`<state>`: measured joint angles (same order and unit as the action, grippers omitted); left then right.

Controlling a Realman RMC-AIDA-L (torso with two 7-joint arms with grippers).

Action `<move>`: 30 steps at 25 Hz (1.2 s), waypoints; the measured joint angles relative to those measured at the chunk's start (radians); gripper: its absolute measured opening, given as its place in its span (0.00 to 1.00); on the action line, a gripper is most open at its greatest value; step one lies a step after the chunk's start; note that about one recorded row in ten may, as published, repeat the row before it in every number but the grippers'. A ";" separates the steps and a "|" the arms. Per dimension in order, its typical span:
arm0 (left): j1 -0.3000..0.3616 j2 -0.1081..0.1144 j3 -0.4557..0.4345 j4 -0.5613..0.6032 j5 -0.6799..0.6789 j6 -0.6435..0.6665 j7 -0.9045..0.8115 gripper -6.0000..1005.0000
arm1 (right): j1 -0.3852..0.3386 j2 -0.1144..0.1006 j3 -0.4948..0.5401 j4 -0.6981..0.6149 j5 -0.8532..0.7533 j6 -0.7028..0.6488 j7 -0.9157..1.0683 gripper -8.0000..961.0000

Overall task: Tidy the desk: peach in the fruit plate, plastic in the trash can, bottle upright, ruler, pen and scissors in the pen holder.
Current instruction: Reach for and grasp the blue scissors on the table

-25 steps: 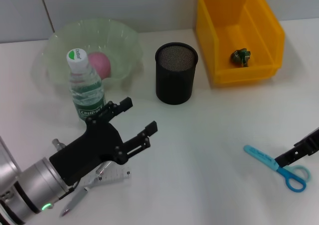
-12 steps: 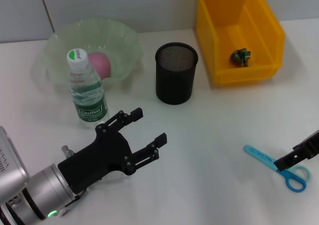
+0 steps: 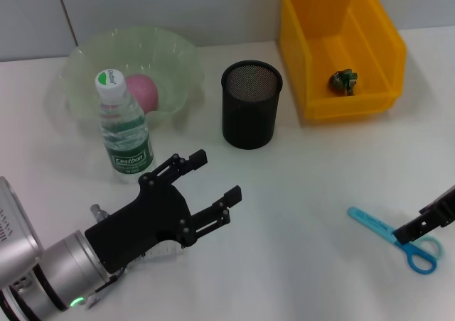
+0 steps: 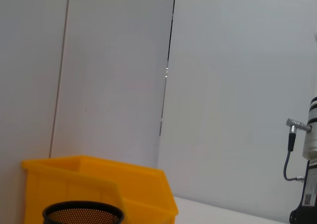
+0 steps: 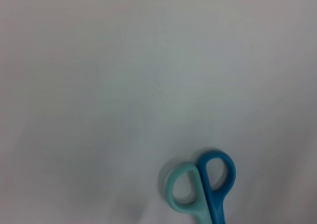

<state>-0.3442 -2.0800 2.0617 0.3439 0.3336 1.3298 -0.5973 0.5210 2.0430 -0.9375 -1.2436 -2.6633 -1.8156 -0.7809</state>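
Left gripper (image 3: 212, 180), jaws spread and empty, hovers lower left beside the upright bottle (image 3: 123, 130). Risk: a sideways swing topples it. Right gripper (image 3: 432, 219): open, empty.

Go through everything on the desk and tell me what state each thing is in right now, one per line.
Bottle: upright, capped.
Peach: in the fruit plate.
Pen holder: upright, looks empty.
Trash can: holds crumpled plastic.
Scissors: flat on the desk, closed.
Ruler: on the desk, mostly hidden under the left arm.
Left gripper: open, empty, above the desk.
Right gripper: by the scissors, mostly out of view.
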 joint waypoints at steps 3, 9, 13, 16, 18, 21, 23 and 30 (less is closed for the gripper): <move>-0.001 0.000 0.000 0.005 0.001 0.000 -0.006 0.79 | 0.008 -0.001 -0.005 0.015 -0.020 0.004 0.000 0.84; 0.000 0.000 0.000 0.005 0.000 -0.001 -0.007 0.79 | 0.024 -0.001 -0.010 0.035 -0.046 0.018 -0.001 0.84; 0.001 0.000 0.000 0.004 0.003 -0.001 -0.007 0.79 | 0.031 -0.001 -0.019 0.044 -0.051 0.030 0.000 0.84; 0.001 0.000 0.000 0.004 0.005 -0.001 -0.007 0.79 | 0.031 -0.001 -0.027 0.042 -0.052 0.027 0.000 0.84; 0.001 0.000 0.003 0.004 0.006 -0.001 -0.007 0.79 | 0.031 -0.001 -0.035 0.042 -0.052 0.028 -0.001 0.84; 0.001 0.000 0.007 0.004 0.006 -0.001 -0.007 0.79 | 0.031 -0.001 -0.045 0.045 -0.052 0.029 -0.006 0.84; 0.000 0.000 0.018 0.004 0.005 -0.001 -0.007 0.79 | 0.031 -0.001 -0.051 0.047 -0.052 0.032 -0.011 0.84; 0.004 0.000 0.026 0.004 0.000 -0.001 -0.007 0.79 | 0.039 0.002 -0.062 0.048 -0.061 0.039 -0.012 0.83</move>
<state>-0.3404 -2.0800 2.0873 0.3482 0.3340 1.3284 -0.6044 0.5598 2.0447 -0.9990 -1.1954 -2.7241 -1.7764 -0.7928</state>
